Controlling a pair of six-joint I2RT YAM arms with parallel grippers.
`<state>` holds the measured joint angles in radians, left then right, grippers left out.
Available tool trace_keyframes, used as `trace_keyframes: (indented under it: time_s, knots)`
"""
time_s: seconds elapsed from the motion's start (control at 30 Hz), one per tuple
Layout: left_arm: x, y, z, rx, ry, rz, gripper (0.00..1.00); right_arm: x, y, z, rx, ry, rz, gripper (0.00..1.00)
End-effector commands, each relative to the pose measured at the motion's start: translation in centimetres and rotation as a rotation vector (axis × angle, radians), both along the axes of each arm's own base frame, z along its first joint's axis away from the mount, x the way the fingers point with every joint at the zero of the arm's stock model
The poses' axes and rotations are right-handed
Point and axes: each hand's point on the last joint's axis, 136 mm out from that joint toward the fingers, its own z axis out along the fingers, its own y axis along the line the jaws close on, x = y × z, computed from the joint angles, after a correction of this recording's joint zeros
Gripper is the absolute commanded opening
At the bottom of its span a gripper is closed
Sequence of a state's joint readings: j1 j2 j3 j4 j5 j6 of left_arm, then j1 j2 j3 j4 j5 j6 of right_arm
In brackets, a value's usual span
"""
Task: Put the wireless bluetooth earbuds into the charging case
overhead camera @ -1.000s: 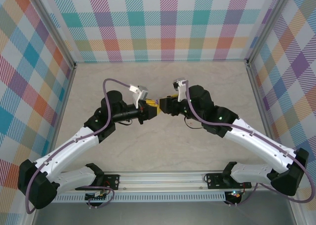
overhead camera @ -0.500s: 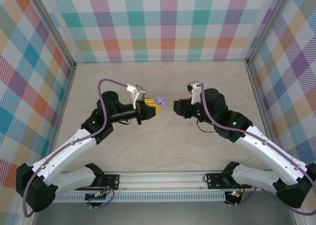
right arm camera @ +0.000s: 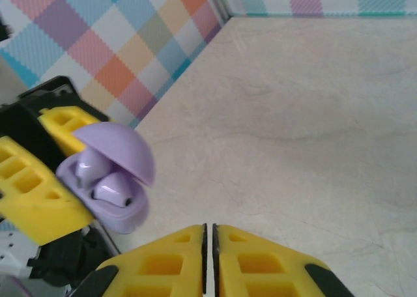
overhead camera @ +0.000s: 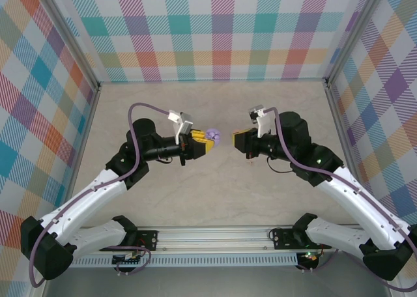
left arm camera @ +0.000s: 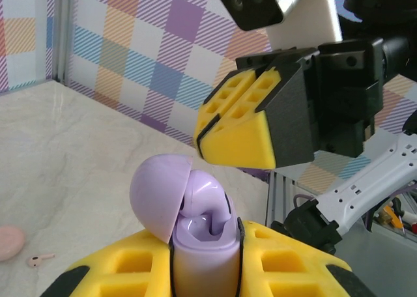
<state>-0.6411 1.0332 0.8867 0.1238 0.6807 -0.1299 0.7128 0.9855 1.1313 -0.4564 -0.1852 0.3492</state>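
My left gripper [overhead camera: 204, 144] is shut on a purple charging case [left arm camera: 203, 258], held above the table with its round lid [left arm camera: 158, 196] flipped open. A purple earbud [left arm camera: 210, 200] sits in the case; the right wrist view shows two purple earbuds [right arm camera: 107, 191] seated side by side under the lid. My right gripper [overhead camera: 236, 141] hovers a short way to the right of the case, facing it, jaws shut with nothing between them. Its yellow fingers [left arm camera: 238, 131] hang above and beyond the case.
A pale pink earbud [left arm camera: 40, 260] lies on the marble tabletop beside a pink case [left arm camera: 9, 242] at the frame's left edge. Checked walls enclose the table [overhead camera: 215, 193] on three sides.
My right gripper has pulled back to the right, away from the purple case, and its jaws have shut. The left gripper has kept hold of the case, shifting slightly.
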Motion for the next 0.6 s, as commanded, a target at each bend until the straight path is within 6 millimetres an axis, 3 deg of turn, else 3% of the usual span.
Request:
trace_keyframes:
  time_s: [0.0, 0.23, 0.57]
  knots:
    - [-0.8, -0.3, 1.0, 0.002, -0.036, -0.049, 0.12, -1.7, 1.0, 2.3, 0.034, -0.039, 0.127, 0.09]
    - [-0.9, -0.7, 0.8, 0.014, -0.03, -0.073, 0.12, -2.2, 2.6, 3.6, 0.08, -0.042, 0.22, 0.03]
    - [-0.9, -0.8, 1.1, 0.013, -0.033, -0.079, 0.12, -1.7, 3.7, 3.4, 0.078, -0.016, 0.243, 0.02]
